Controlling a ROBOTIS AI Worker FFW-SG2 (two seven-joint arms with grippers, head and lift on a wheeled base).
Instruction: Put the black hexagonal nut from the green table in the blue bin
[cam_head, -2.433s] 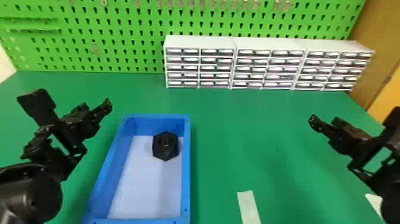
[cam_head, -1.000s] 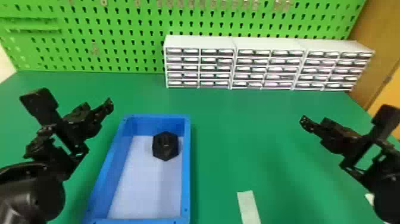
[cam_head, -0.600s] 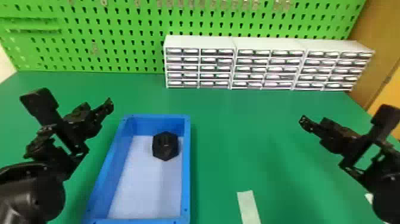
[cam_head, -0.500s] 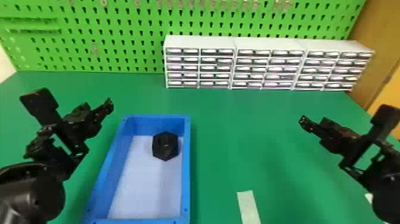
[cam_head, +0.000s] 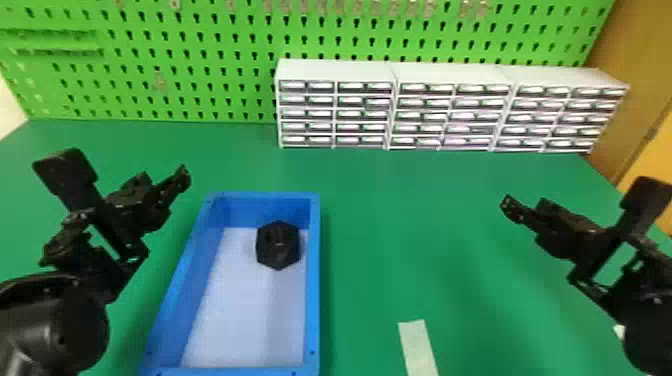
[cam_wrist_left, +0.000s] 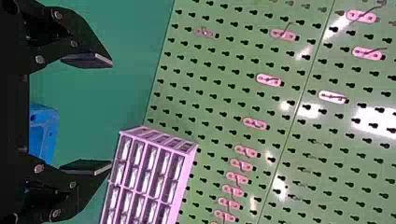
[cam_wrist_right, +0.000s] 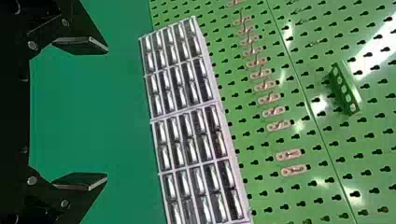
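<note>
The black nut (cam_head: 278, 245) lay in the blue bin (cam_head: 313, 280), between left pincer (cam_head: 125, 174) and right pincer (cam_head: 577, 201), touching neither; both were released, fingers apart.

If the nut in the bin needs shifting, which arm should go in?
Left, I'd judge: the left gripper is open, empty and close to the blue bin, nearer the black nut. The right gripper, also open, is farther off.
</note>
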